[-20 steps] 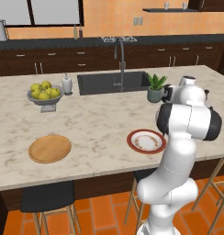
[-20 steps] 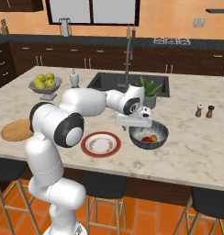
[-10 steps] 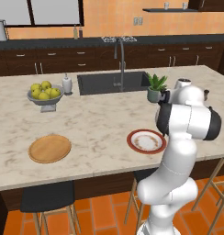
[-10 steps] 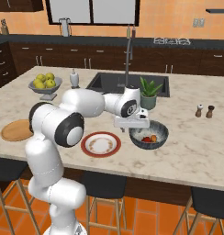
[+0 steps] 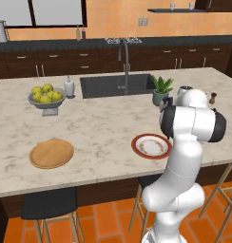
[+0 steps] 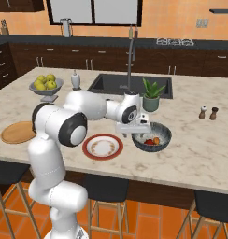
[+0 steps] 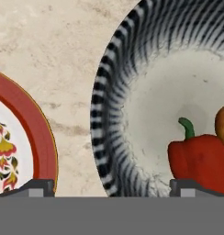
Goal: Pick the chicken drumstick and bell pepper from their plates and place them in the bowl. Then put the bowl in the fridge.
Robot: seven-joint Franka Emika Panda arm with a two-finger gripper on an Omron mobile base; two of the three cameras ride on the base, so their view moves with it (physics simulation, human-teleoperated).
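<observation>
The bowl [image 6: 153,136] sits on the marble counter [image 6: 200,140], just right of the red-rimmed plate [image 6: 103,146] and near the front edge. Inside it lie the bell pepper [image 6: 148,141] and the chicken drumstick [image 6: 156,140], side by side and touching, toward the right half of the bowl in the hand view. There the pepper [image 7: 201,158] shows its green stem pointing up, and a sliver of the golden drumstick [image 7: 223,121] peeks in at the right edge. The bowl's ribbed wall [image 7: 109,124] curves between the two fingertips.

The gripper [image 6: 133,134] hangs over the bowl's left rim with its jaws spread wide, holding nothing; one fingertip [image 7: 38,186] stands above the plate side, the other [image 7: 187,186] above the pepper.

The red-rimmed plate [image 5: 150,145] has nothing on it but its painted flower pattern. The wooden plate [image 5: 52,153] lies bare, well apart to the left on the near side of the counter.

Farther back on the left, a grey pedestal bowl [image 5: 46,100] holds yellow-green fruit, with a small white bottle [image 5: 69,87] just beside it. A potted plant [image 6: 151,95] stands by the sink [image 5: 118,85], behind the bowl. Two small shakers [image 6: 208,113] stand on the right of the counter.
</observation>
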